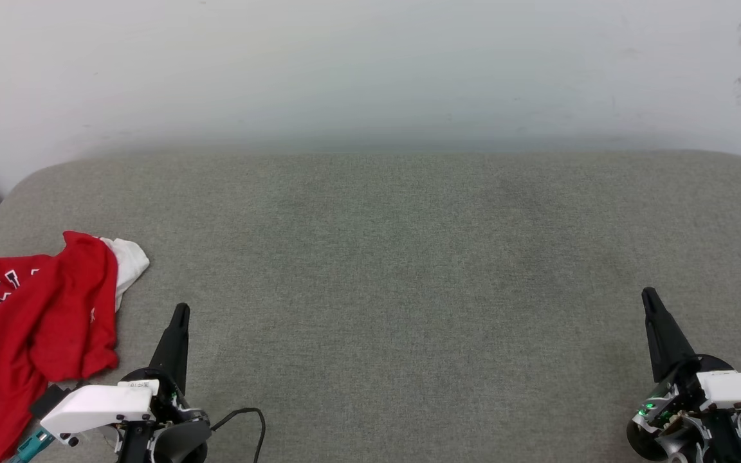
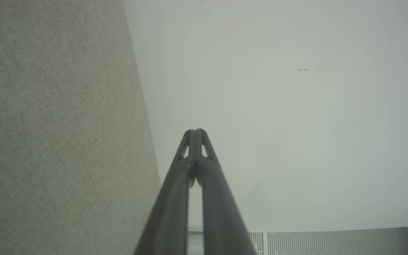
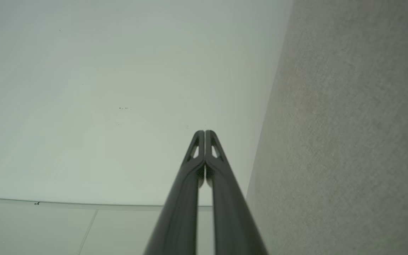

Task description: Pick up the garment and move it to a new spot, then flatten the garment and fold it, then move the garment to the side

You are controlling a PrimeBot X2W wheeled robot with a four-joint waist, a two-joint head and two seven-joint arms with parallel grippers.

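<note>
Head view: a grey fabric-covered bench [image 1: 409,276] carries a crumpled red jersey [image 1: 29,334], white sleeve and black white-edged lettering showing, at its near left edge beside the left hand [image 1: 180,312]; right hand [image 1: 649,297] well apart, both pinched together, empty.

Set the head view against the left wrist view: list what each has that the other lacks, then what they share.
Head view: the red garment, crumpled at far left, and the right pincer, shut and holding nothing. Left wrist view: a ribbed panel along that view's bottom edge. Both: the left pincer, shut and holding nothing, the grey cushion and the pale wall.
</note>
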